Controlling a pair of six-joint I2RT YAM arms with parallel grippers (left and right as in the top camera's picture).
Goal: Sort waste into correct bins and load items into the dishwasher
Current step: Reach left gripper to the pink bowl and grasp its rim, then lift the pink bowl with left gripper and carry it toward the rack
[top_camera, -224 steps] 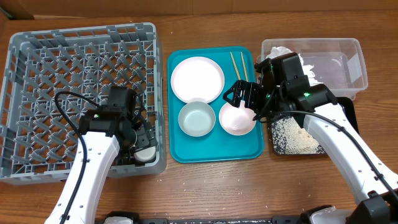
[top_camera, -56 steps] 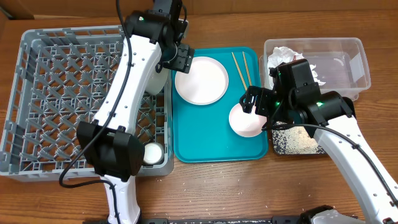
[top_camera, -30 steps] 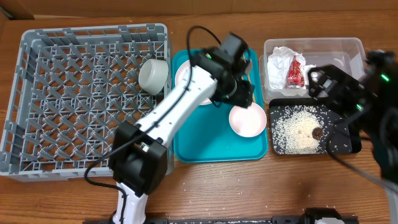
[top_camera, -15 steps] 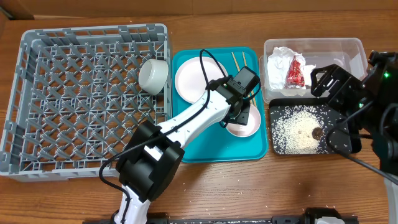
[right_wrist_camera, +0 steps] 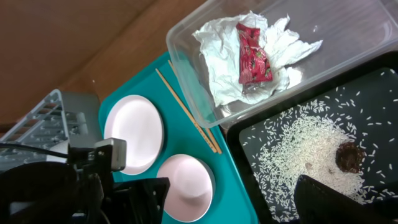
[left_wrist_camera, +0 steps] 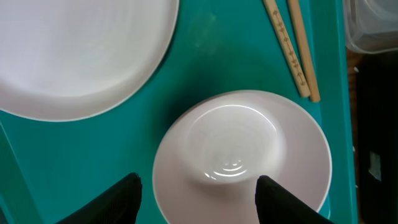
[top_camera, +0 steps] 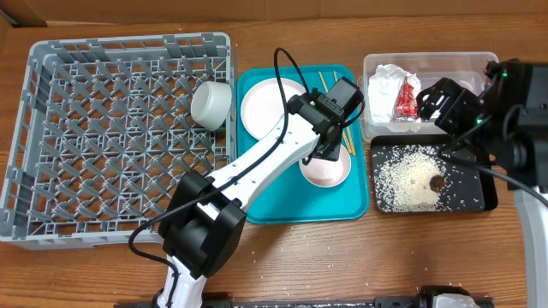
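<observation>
Overhead, the left end effector [top_camera: 329, 147] hung low over the bowl [top_camera: 330, 174] at the right side of the teal tray [top_camera: 257, 204]. From the left wrist, its fingers [left_wrist_camera: 118, 199] stood spread apart. One was just outside the bowl's left rim and the other over its right half, and they gripped nothing. The bowl sat upright and empty. The plate [top_camera: 261, 107] lay near it at the tray's back left. The chopsticks [left_wrist_camera: 292, 50] lay side by side along the tray's right edge, just beyond the bowl. A second bowl [top_camera: 211, 104] rested tilted inside the dish rack [top_camera: 120, 38], against its right wall.

The right end effector [top_camera: 443, 107] hovered above the near edge of the clear tub [top_camera: 467, 62], its jaws wide and empty. Only one dark finger [right_wrist_camera: 348, 202] showed in the right wrist view. Inside the tub, the crumpled napkin [right_wrist_camera: 224, 56] lay at the left end with the red wrapper [right_wrist_camera: 252, 56] on top of it. The black tray [top_camera: 479, 204] sat just in front of the tub on the table [top_camera: 342, 257]. It held the scattered rice [top_camera: 401, 178] and the small brown lump [top_camera: 436, 182].
</observation>
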